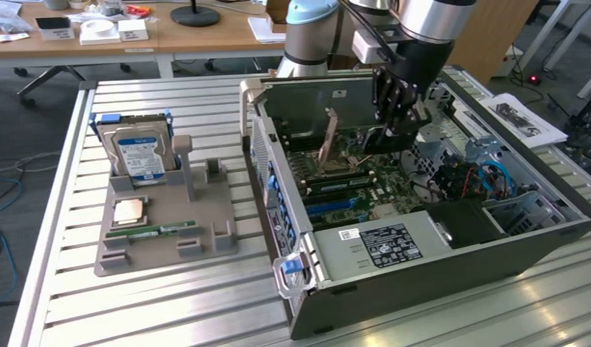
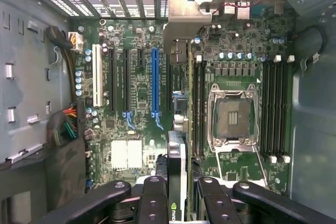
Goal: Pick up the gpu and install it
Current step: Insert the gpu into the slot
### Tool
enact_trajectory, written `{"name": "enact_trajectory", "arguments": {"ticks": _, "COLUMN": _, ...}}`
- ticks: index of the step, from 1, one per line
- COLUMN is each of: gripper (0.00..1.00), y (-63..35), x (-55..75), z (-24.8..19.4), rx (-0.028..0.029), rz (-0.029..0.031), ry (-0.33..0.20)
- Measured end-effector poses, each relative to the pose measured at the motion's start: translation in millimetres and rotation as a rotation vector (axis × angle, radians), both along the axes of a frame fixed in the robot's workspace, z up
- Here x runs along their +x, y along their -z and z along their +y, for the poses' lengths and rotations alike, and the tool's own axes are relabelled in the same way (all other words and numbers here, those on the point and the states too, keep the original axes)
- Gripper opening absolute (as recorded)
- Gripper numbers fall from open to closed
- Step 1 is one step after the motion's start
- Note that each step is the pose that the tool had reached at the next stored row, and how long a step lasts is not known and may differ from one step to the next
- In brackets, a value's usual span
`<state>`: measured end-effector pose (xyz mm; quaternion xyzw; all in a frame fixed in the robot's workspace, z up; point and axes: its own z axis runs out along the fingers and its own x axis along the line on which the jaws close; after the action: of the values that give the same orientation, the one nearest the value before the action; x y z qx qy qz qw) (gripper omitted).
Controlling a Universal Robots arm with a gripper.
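Pincer (image 2: 178,190) clamps the gpu (image 2: 177,148) edge-on over the motherboard (image 2: 136,98), between blue slot (image 2: 155,82) and CPU socket (image 2: 232,115).

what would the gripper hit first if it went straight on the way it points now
Likely the green motherboard, beside its long blue slot: the thin dark gpu card clamped in the black gripper leads the way. Depth is unclear.
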<state>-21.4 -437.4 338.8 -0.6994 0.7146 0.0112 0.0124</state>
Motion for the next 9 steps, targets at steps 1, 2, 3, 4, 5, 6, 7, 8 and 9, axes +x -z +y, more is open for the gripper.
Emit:
{"name": "enact_trajectory", "arguments": {"ticks": 1, "gripper": 0.27, "y": 1.2, "x": -0.4, "z": 0.0, "rx": 0.0000, "rz": -0.0002, "ry": 0.000}}
{"name": "enact_trajectory", "arguments": {"ticks": 2, "gripper": 0.27, "y": 1.6, "x": -0.4, "z": 0.0, "rx": -0.0001, "rz": -0.0003, "ry": 0.000}}
{"name": "enact_trajectory", "arguments": {"ticks": 3, "gripper": 0.27, "y": 1.7, "x": -0.4, "z": 0.0, "rx": -0.0003, "rz": -0.0002, "ry": 0.000}}
{"name": "enact_trajectory", "arguments": {"ticks": 4, "gripper": 0.27, "y": 1.8, "x": -0.4, "z": 0.0, "rx": -0.0004, "rz": -0.0002, "ry": 0.000}}
{"name": "enact_trajectory", "arguments": {"ticks": 5, "gripper": 0.27, "y": 2.2, "x": -0.6, "z": 0.0, "rx": -0.0001, "rz": -0.0003, "ry": 0.000}}
{"name": "enact_trajectory", "arguments": {"ticks": 6, "gripper": 0.27, "y": 2.9, "x": -0.9, "z": 0.0, "rx": 0.0003, "rz": -0.0004, "ry": 0.000}}
{"name": "enact_trajectory", "arguments": {"ticks": 7, "gripper": 0.27, "y": 3.8, "x": -1.4, "z": 0.0, "rx": 0.0002, "rz": -0.0005, "ry": 0.000}}
{"name": "enact_trajectory", "arguments": {"ticks": 8, "gripper": 0.27, "y": 4.3, "x": -2.4, "z": 0.0, "rx": 0.0000, "rz": -0.0005, "ry": 0.000}}
{"name": "enact_trajectory", "arguments": {"ticks": 9, "gripper": 0.27, "y": 4.9, "x": -3.4, "z": 0.0, "rx": 0.0001, "rz": -0.0005, "ry": 0.000}}
